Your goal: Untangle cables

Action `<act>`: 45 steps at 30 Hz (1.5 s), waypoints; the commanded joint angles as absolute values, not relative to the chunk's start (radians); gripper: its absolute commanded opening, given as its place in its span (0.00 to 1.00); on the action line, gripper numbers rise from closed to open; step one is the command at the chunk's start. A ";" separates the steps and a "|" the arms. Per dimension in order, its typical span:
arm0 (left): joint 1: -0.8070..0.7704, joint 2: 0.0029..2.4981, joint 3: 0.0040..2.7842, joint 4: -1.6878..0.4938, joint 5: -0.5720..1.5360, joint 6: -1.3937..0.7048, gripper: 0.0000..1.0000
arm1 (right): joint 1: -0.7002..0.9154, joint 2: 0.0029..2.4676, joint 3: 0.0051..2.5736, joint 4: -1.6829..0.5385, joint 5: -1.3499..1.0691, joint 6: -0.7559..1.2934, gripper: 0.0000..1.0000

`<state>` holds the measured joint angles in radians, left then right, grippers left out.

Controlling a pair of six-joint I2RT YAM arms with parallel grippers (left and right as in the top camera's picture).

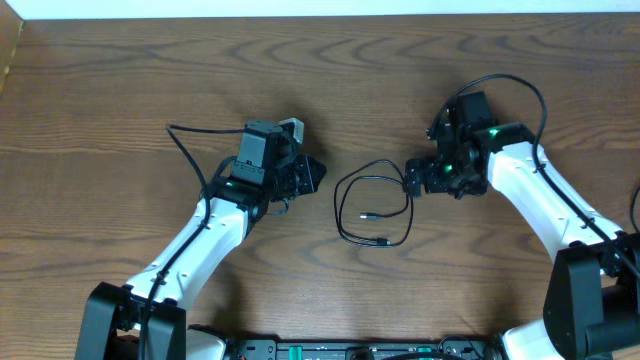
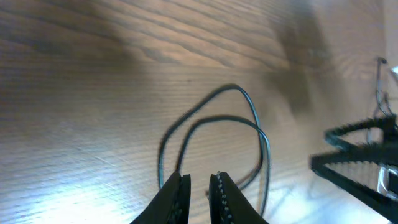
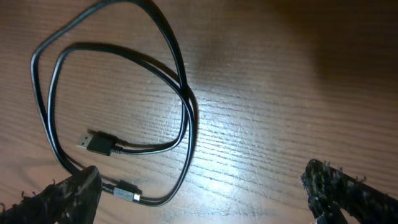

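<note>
Black cable (image 1: 372,214) lies loose on the bench (image 1: 120,80), mid-way betw. my two pincers. Overhead gives the whole loop. R wrist view alone shows both plug ends (image 3: 96,143) sharply. L wrist view has only blurred loop top, rest hidden behind my fingers. R pincer (image 3: 199,174) gapes wide, empty. L pincer (image 2: 199,182) nearly closed, slim gap, nothing visible in it.

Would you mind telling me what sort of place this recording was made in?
Probably a robotics lab bench rather than a home: a left arm and a right arm, both white, reach over a wood-grain table, with a looped black cable laid out between them.
</note>
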<state>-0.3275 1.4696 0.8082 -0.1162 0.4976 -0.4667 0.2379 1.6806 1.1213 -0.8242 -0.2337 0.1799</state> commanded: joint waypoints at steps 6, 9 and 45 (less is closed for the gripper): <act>-0.324 1.451 0.802 -0.112 0.612 -0.400 0.22 | 0.268 1.682 1.074 -0.781 -0.270 0.196 0.99; -0.323 1.451 0.802 -0.092 0.648 -0.393 0.22 | 0.287 1.682 1.053 -0.749 -0.278 0.186 0.99; -0.193 1.493 0.802 -0.224 0.631 -0.194 0.24 | 0.289 1.689 0.933 -0.556 -0.298 0.292 0.99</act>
